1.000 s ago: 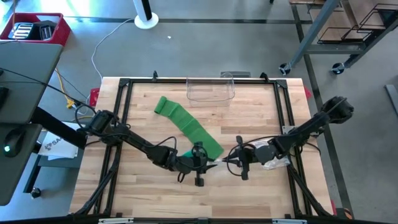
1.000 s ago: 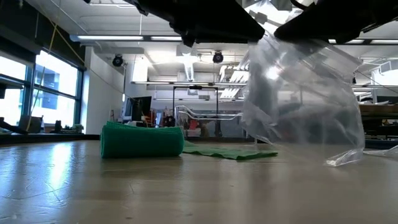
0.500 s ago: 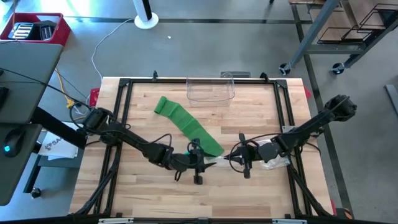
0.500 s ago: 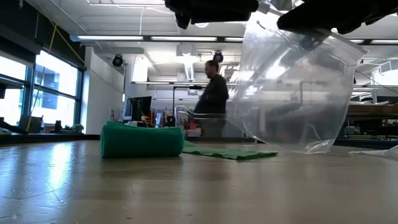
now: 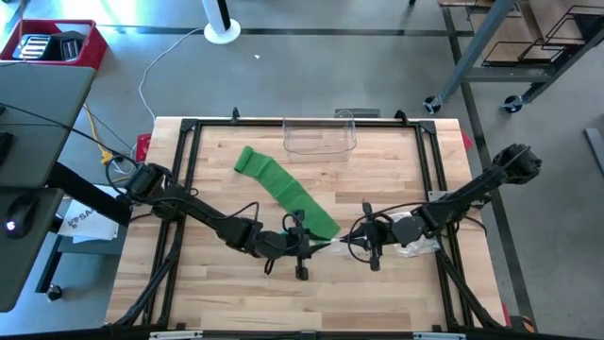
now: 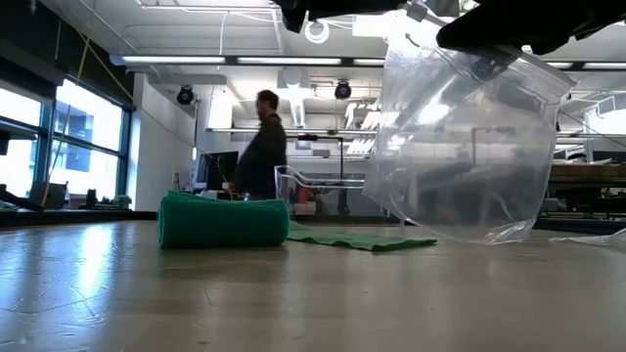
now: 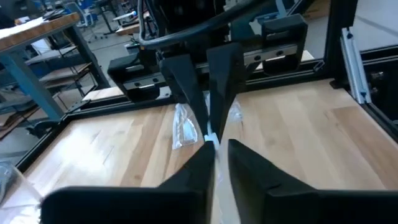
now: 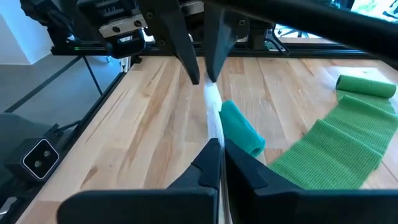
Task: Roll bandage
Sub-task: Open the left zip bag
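Note:
A green bandage [image 5: 283, 189] lies slantwise on the wooden table, with a separate teal roll beside its flat end [image 6: 223, 223] nearest my grippers and a smaller roll [image 8: 365, 84] at its far end. No gripper touches it. My left gripper [image 5: 316, 247] and right gripper [image 5: 347, 244] face each other just nearside of the teal roll. Only the right is shut on a clear plastic bag [image 6: 460, 147] that hangs between them. My left gripper has its two fingers slightly open about the bag's top edge [image 7: 211, 138], coming nearly level from the table's left. My right gripper pinches the same top edge [image 8: 214, 124] between its two fingers, nearly level from the table's right, tip to tip with the left. The bag hangs below both, spread out, its lower edge [image 6: 489, 235] close over the table.
A clear plastic box [image 5: 319, 137] stands at the table's far edge. More crumpled clear plastic [image 5: 415, 247] lies under my right arm. A black frame [image 5: 189, 127] runs around the table. A person walks in the room behind.
Both grippers have risen a little. The bag has come up with them: its lower corner has left the table and its wall now hangs flatter and less crumpled. The bandage has kept still.

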